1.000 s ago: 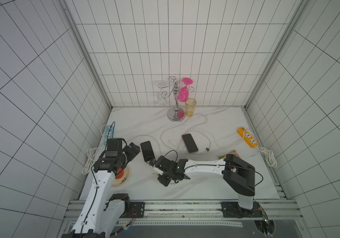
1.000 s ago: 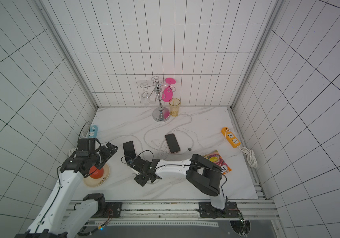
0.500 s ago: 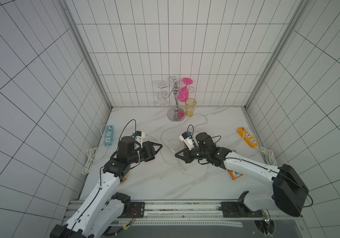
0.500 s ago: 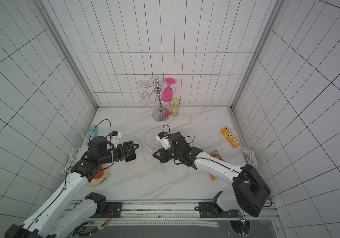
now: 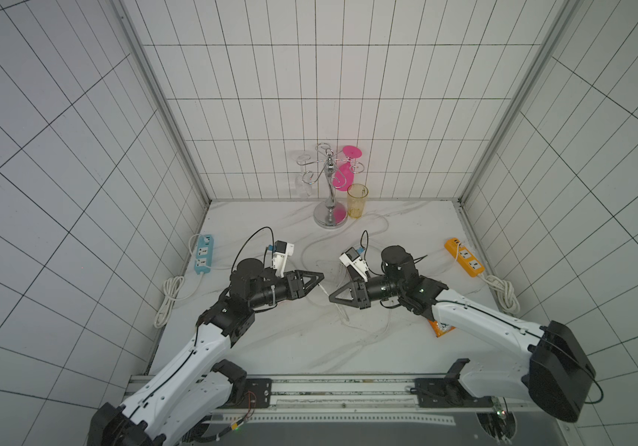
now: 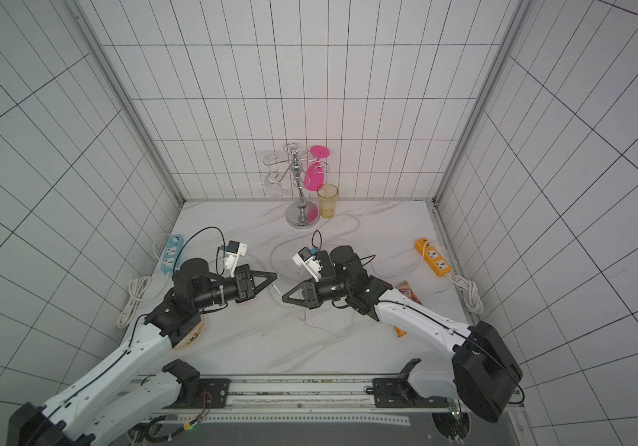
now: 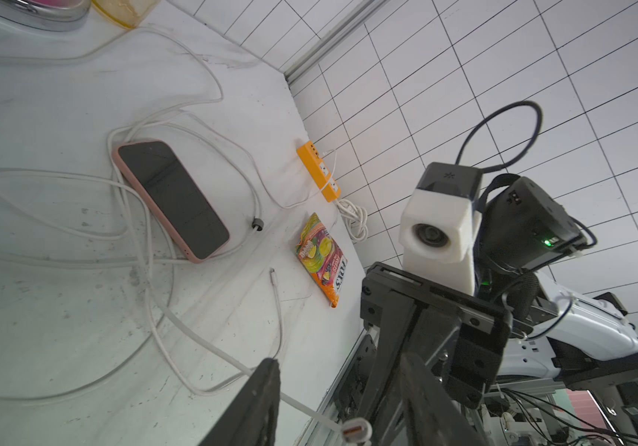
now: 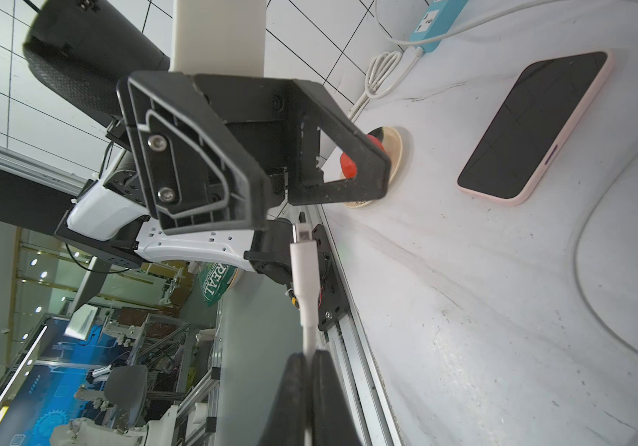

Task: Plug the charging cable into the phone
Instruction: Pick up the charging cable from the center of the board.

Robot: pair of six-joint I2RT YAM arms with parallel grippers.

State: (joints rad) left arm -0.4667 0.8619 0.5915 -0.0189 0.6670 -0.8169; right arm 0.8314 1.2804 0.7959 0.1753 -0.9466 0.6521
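My right gripper (image 8: 311, 353) is shut on the white charging cable (image 8: 304, 278) just behind its plug (image 8: 302, 233), held above the table. The plug points at my left gripper (image 7: 338, 363), whose fingers stand apart on either side of the plug (image 7: 356, 430) without touching it. In both top views the two gripper tips (image 5: 321, 276) (image 6: 283, 298) nearly meet over the middle of the table. One pink-cased phone (image 7: 172, 200) lies face up among cable loops. Another pink-cased phone (image 8: 533, 127) lies near the blue power strip (image 8: 431, 23). The arms hide both phones from above.
A metal glass rack (image 5: 331, 216) and a yellow cup (image 5: 357, 200) stand at the back. An orange power strip (image 5: 464, 258) lies at the right and a blue one (image 5: 203, 255) at the left. A snack packet (image 7: 323, 262) and a small plate (image 6: 190, 336) lie near the front.
My left gripper has moved right toward the held plug and its jaws have narrowed. The right gripper, still shut on the cable, has risen and turned near the middle.
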